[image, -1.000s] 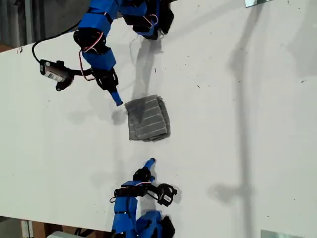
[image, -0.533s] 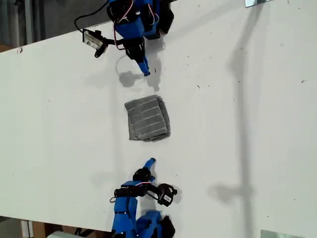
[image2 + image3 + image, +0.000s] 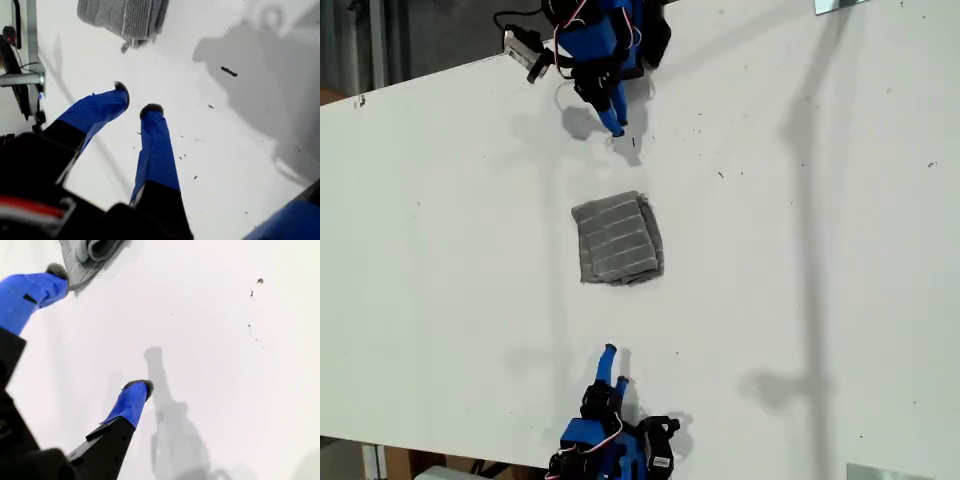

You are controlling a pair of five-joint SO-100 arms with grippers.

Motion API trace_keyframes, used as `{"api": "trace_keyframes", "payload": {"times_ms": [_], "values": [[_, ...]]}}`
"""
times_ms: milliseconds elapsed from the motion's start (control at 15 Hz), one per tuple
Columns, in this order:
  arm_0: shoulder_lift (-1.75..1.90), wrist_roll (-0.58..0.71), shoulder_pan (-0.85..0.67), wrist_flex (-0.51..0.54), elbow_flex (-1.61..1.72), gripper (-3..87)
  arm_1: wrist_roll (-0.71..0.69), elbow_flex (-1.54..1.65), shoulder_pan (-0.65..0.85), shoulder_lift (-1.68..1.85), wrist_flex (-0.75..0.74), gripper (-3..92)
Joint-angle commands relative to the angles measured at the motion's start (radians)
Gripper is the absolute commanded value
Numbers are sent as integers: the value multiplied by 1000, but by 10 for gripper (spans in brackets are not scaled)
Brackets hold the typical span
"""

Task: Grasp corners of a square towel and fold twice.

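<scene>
**A:** Where does the towel (image 3: 618, 240) lie?

**B:** Flat on the white desk (image 3: 800, 250), about midway between my two arms in the exterior view. It is folded into a small, thick, roughly square pad. The pale stripes show on its upper face. The stacked layers show along its edge toward the exterior view's right.

**A:** Is anything touching it?

**B:** No. Both grippers are clear of it.

**A:** What does the first wrist view show?

**B:** The towel (image 3: 125, 15) is ahead of the jaws. One of the corners (image 3: 131, 37) points back toward them, with a small loose bit of cloth sticking out beside it.

**A:** And your first gripper (image 3: 136, 99)?

**B:** Its jaws stand slightly apart with bare desk in the gap, holding nothing. In the exterior view, my first gripper (image 3: 616, 125) is near the upper edge, pointing down toward the towel and well apart from it. A small dark mark (image 3: 633, 141) on the desk lies just beside its tip.

**A:** The second gripper?

**B:** My second gripper (image 3: 99, 328) has its jaws spread wide and is empty. The towel (image 3: 87, 255) lies just past one tip. In the exterior view, my second gripper (image 3: 616, 366) is near the lower edge, pointing up at the towel with a strip of bare desk between them.
</scene>
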Motion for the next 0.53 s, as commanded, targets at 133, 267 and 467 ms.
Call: {"api": "trace_keyframes", "payload": {"times_ms": [133,267,467], "values": [[543,-86,84,187,144,333,-32,20,-100,0,17,119],[543,-75,84,170,190,313,-46,20,-104,0,20,119],[540,-84,110,92,308,292,-46,20,-101,0,20,119]]}}
